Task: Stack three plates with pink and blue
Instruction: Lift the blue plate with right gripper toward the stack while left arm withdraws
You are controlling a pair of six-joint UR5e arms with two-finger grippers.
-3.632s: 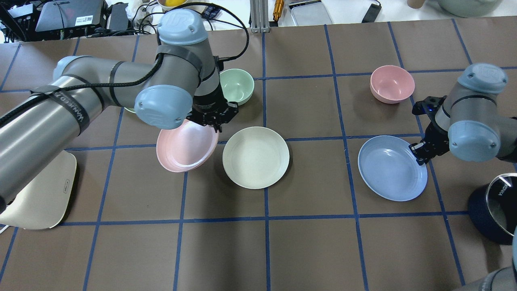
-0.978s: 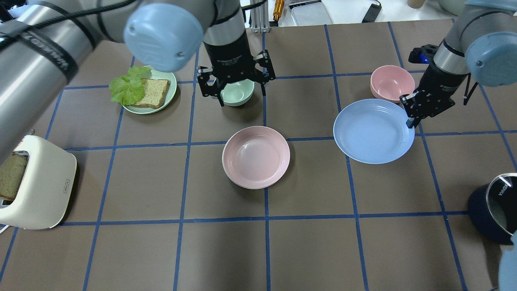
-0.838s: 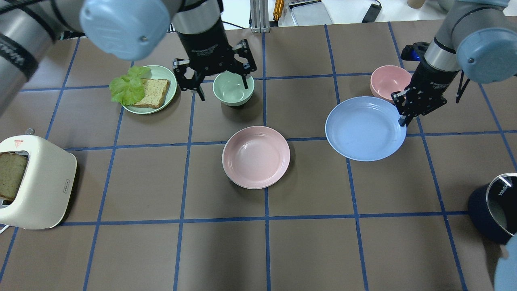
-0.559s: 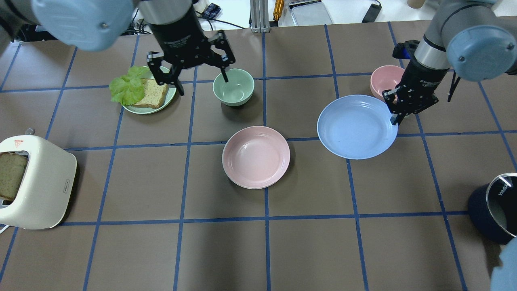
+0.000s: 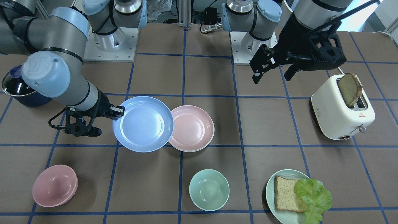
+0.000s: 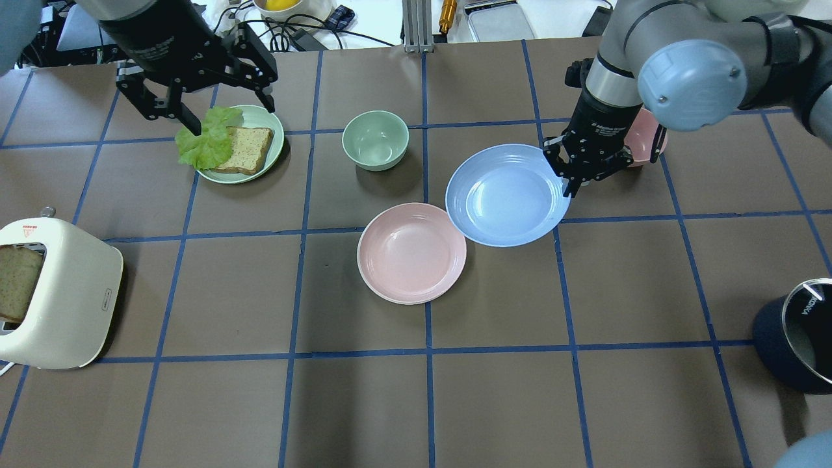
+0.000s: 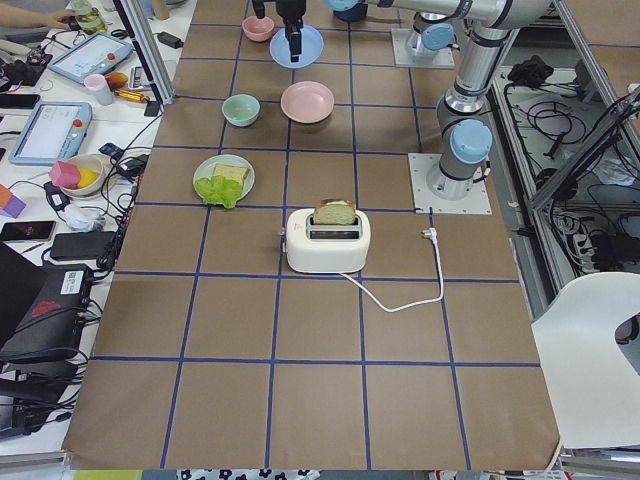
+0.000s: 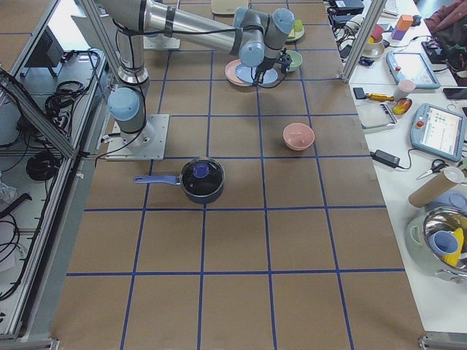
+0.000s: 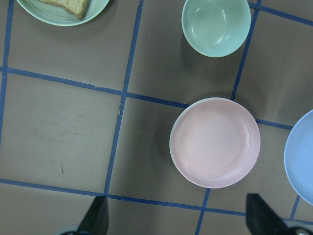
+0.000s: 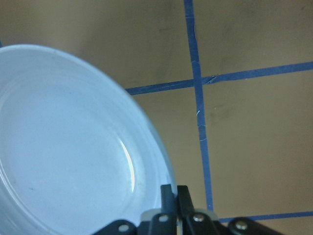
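Right wrist-mounted view first: the right gripper (image 10: pixel 175 195) has its jaws pinched together on the rim of the blue plate (image 10: pixel 73 147), one finger inside the lip and one outside. From overhead, that pinch sits on the plate's edge nearest the pink bowl (image 6: pixel 650 133). The rest of the plate juts out unsupported toward the pink plate (image 6: pixel 411 253). It seems to hang above the table, its near edge just overlapping the pink plate's rim.

The blue plate faces hollow side up and looks roughly level. Being round, it has no long axis to speak of; only the gripped side matters.

A paler rim (image 6: pixel 403 303) peeks from under the pink plate (the cream plate, I'd guess), so this looks like the last plate to go on.

To do it well, I'd slide the blue plate across until it is centred over the pink one. I'd hold it flat, lower it gently until it nests, and only then let go, since an edge pinch invites sagging.

The left gripper (image 6: pixel 231 117) hovers high above the table, jaws wide apart and empty.
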